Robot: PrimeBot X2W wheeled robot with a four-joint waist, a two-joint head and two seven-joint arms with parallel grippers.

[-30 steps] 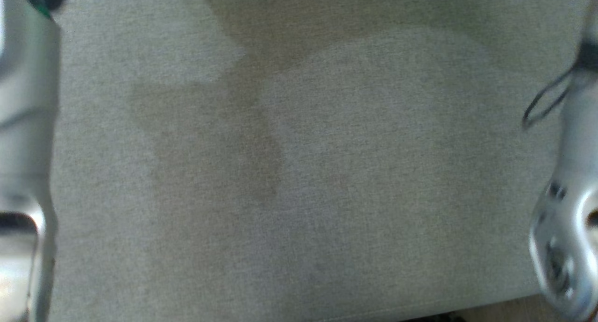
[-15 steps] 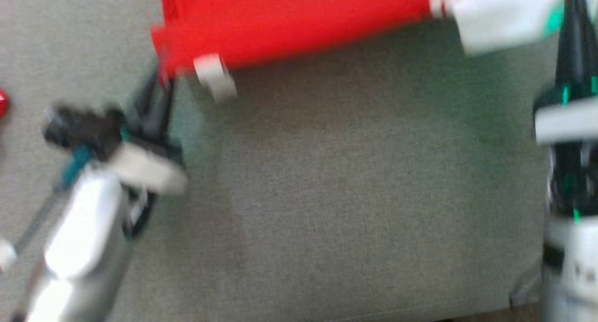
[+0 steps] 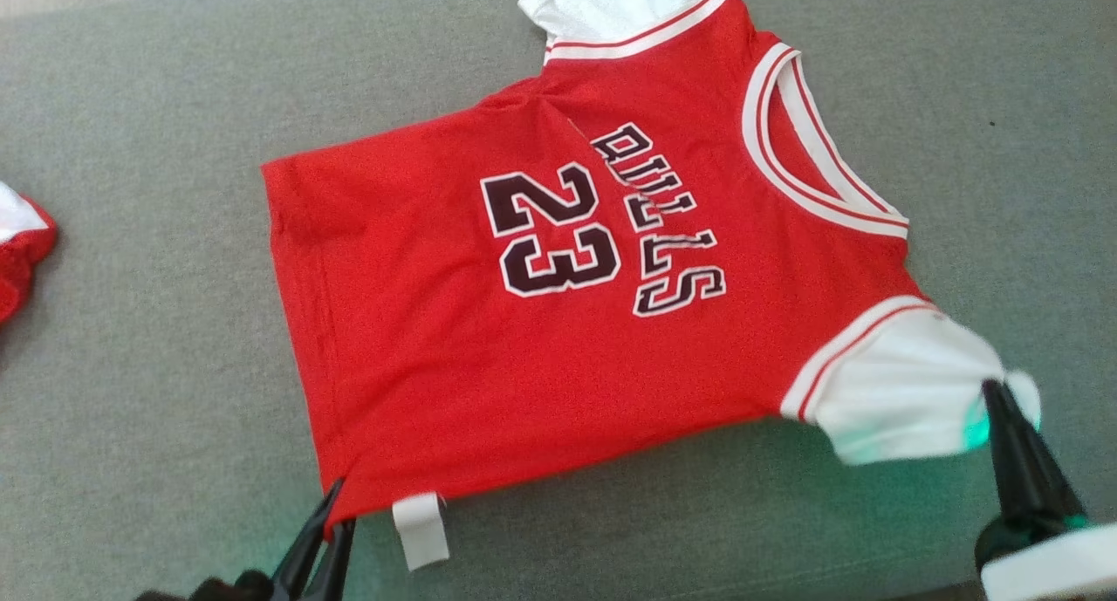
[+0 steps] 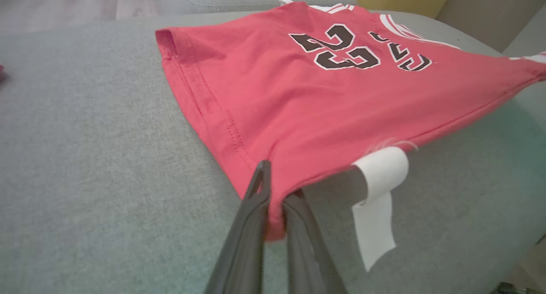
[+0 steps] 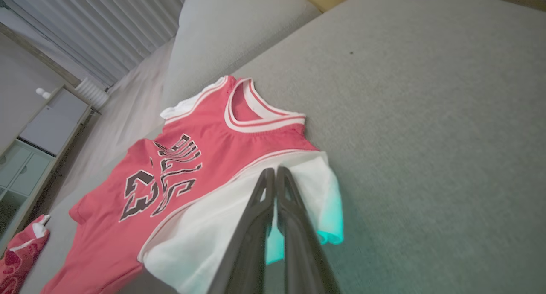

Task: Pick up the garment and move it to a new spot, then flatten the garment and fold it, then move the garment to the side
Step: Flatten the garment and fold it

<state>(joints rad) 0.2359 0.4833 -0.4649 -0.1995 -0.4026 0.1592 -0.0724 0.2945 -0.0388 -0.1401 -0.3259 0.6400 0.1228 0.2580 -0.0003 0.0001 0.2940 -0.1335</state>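
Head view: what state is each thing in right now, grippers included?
Red basketball jersey with white sleeves: unfolded, print up, near edge lifted off grey cushion.
Left gripper: shut on jersey's hem corner.
Right gripper: shut on jersey's white sleeve.
Second red garment, left edge: crumpled, untouched.

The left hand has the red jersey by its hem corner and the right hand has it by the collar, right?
Not quite: the right hand grips the jersey by its white sleeve, not the collar, as the right wrist view shows.
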